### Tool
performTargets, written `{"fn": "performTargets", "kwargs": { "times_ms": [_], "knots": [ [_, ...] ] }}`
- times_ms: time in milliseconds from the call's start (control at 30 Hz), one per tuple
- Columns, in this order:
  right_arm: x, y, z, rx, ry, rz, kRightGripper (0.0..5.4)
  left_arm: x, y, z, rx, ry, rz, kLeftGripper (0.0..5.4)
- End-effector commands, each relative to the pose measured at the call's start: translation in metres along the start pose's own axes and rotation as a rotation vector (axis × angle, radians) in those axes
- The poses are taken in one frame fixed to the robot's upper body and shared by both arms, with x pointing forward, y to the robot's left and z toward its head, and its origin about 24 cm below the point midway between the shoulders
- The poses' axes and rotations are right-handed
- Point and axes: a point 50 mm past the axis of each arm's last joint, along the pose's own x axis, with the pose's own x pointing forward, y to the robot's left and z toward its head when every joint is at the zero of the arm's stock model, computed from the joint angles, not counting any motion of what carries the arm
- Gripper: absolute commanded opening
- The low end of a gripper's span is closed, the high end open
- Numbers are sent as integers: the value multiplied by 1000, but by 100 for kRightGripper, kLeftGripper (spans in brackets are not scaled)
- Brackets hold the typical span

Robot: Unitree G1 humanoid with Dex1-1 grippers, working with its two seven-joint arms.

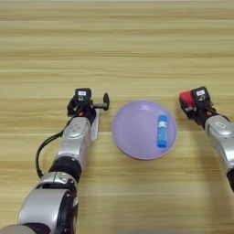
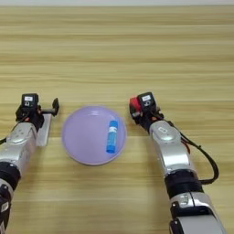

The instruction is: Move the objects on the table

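A round lilac plate [image 1: 135,130] lies at the table's middle front. A short blue stick [image 1: 162,130] rests on the plate's right side. Left of the plate is my left gripper [image 1: 93,106], open, with one black finger [image 1: 106,100] out toward the plate. A flat white bar [image 1: 95,129] lies on the wood beneath that wrist, partly hidden by the arm. Right of the plate, my right gripper [image 1: 188,104] is shut on a small red cube [image 1: 185,98], which shows at the gripper's left side.
The light-wood table [image 1: 117,55] stretches wide behind the plate and both grippers. Both arms come in from the front edge, the left one [image 1: 73,146] with a black cable looping beside it.
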Motion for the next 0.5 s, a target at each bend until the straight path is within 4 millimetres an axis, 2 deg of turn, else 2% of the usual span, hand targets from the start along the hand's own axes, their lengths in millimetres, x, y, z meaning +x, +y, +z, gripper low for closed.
{"fn": "performTargets", "kwargs": {
  "times_ms": [33, 233, 500],
  "knots": [
    [3, -6, -3, -18, 55, -22, 227, -1, 0, 0, 13, -1, 1, 540],
    [5, -3, -17, -12, 150, 12, 227, -1, -1, 0, 13, -2, 1, 540],
    [6, 3, -23, -28, 187, 57, 227, -1, -2, 0, 12, -5, 3, 540]
  ]
}}
